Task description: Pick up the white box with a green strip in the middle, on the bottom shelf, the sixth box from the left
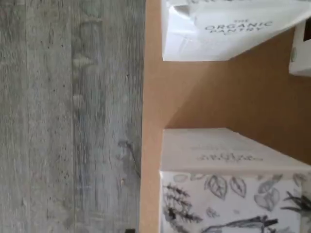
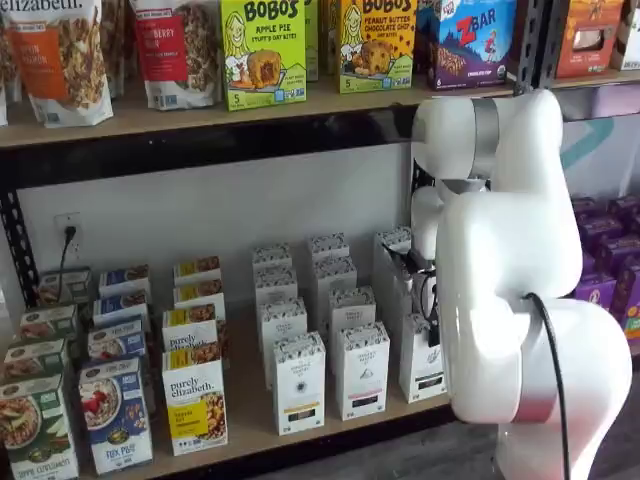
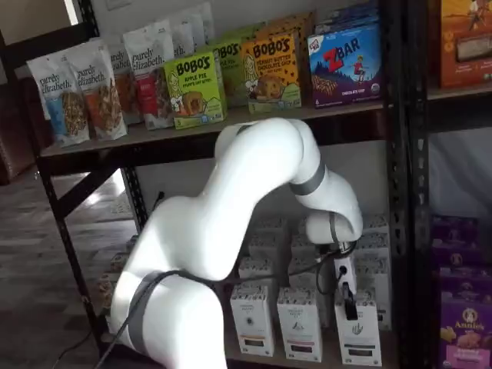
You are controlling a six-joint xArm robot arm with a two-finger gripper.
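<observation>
The bottom shelf (image 2: 250,425) is pale plywood and carries rows of boxes. The white front box at the right end of its row (image 2: 420,368) stands partly behind my arm, and it also shows in a shelf view (image 3: 358,336). I cannot make out the colour of its strip. My gripper (image 3: 347,298) hangs just above and in front of this box, with its black fingers seen side-on. It also shows as a dark shape beside the arm (image 2: 432,325). No gap between the fingers shows. The wrist view shows the plywood board (image 1: 155,97) and a white box printed with leaf drawings (image 1: 233,199).
More white boxes (image 2: 299,383) (image 2: 362,370) stand to the left, then purely elizabeth boxes (image 2: 194,398). An Organic Pantry box (image 1: 233,29) shows in the wrist view, beside grey plank floor (image 1: 68,116). The upper shelf holds Bobo's boxes (image 2: 263,50). Purple boxes (image 3: 461,323) stand on the right.
</observation>
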